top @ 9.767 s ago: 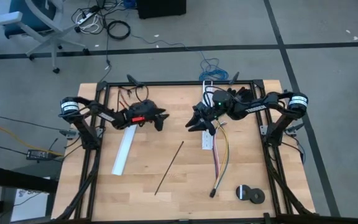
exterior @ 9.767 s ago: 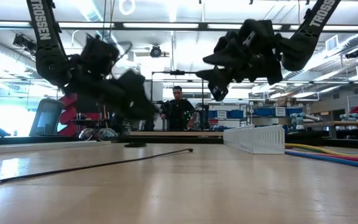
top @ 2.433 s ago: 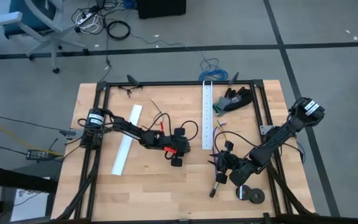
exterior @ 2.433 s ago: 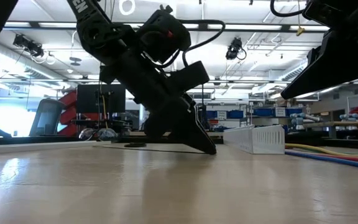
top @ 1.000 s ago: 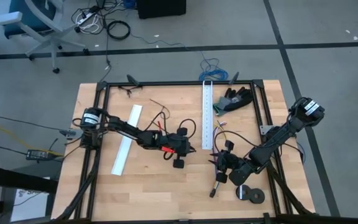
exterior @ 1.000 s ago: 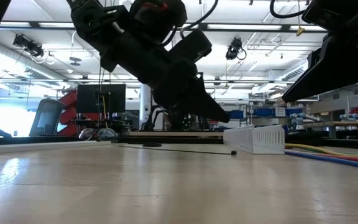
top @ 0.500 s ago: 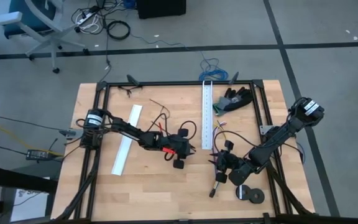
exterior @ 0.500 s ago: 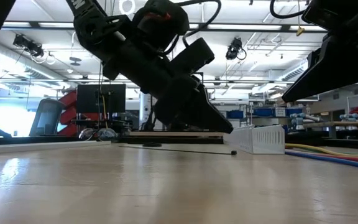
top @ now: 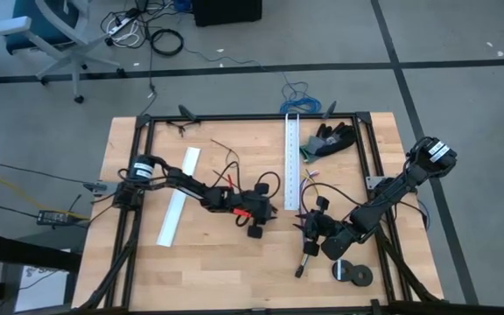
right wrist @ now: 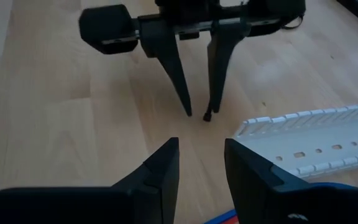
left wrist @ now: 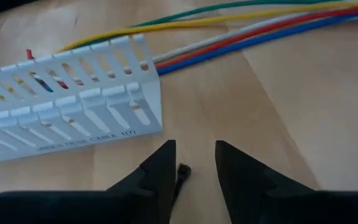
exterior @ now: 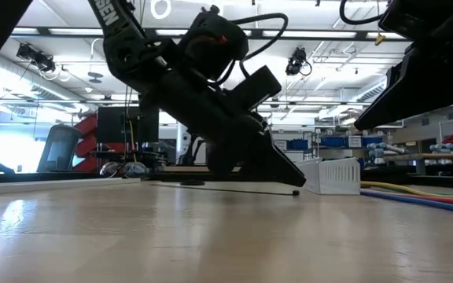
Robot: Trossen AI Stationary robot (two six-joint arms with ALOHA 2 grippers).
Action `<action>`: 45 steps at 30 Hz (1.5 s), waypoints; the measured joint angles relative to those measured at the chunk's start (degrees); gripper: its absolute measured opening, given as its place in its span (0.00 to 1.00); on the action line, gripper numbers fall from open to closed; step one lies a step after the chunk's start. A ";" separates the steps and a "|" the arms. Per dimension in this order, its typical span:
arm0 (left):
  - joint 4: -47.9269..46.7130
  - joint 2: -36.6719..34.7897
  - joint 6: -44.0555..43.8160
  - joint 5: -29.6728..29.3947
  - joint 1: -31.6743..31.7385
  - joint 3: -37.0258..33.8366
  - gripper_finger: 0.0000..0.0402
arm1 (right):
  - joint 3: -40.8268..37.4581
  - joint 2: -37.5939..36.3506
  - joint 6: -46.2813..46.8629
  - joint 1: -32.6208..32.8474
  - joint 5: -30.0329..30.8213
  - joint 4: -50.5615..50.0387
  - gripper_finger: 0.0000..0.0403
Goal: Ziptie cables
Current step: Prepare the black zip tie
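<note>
The left gripper [right wrist: 199, 114], fingers apart and tips on the wood, straddles the ziptie [left wrist: 182, 171] head at table centre, shown in the wrist and low views. At its 3 o'clock lies the white channel [top: 291, 162], with the cables [left wrist: 247, 31] beyond. The right gripper [top: 305, 232], fingers apart, holds nothing.
</note>
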 joint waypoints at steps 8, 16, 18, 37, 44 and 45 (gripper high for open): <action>-0.98 3.08 -1.31 0.11 0.68 1.86 0.26 | 0.00 0.00 0.04 0.00 0.00 0.11 0.28; -1.52 2.85 -1.60 -2.06 0.68 1.77 0.01 | 0.00 0.00 0.00 0.02 -0.02 0.13 0.28; -2.40 1.82 -1.68 -2.12 0.37 1.58 0.01 | 0.00 0.00 0.00 0.02 -0.01 0.11 0.28; -5.36 -21.31 -1.34 -13.26 -4.42 -10.54 0.00 | 0.00 2.38 0.00 -1.65 0.35 2.04 0.28; 6.91 -26.77 -5.91 -16.73 -7.10 -22.02 0.00 | 0.00 12.76 -3.93 -9.29 -12.82 17.74 0.28; 8.95 -27.02 -6.61 -16.74 -7.46 -23.10 0.01 | 0.00 14.13 -4.11 -9.98 -13.34 19.79 0.28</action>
